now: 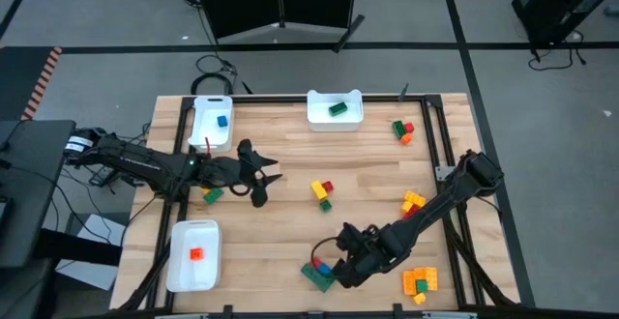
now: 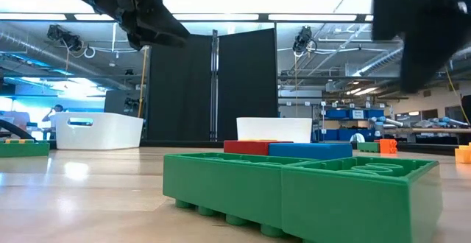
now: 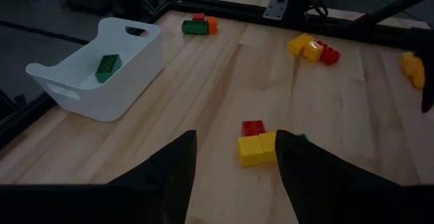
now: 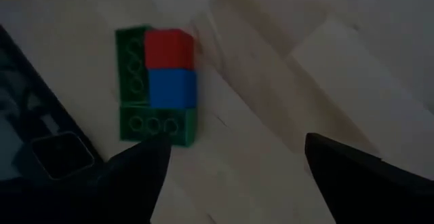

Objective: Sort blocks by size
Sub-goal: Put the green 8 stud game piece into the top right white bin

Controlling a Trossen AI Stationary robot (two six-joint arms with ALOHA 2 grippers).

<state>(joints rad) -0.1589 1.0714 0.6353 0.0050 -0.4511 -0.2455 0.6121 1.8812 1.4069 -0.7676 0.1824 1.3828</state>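
Just ahead of my right gripper [image 4: 234, 159], jaws wide and empty, lies one block cluster [image 4: 157, 85]: two green, one red, one blue. No legible markings. My left gripper [image 1: 266, 177] hovers half-open, empty.

right gripper [image 2: 423, 33]: blurred, cut off at top edge in my low view
green brick cluster [image 1: 317, 274]: partly under right gripper from above
left gripper [image 3: 234, 166]: fingers cut by bottom edge
tray bricks [image 1: 196, 253]: too small to size
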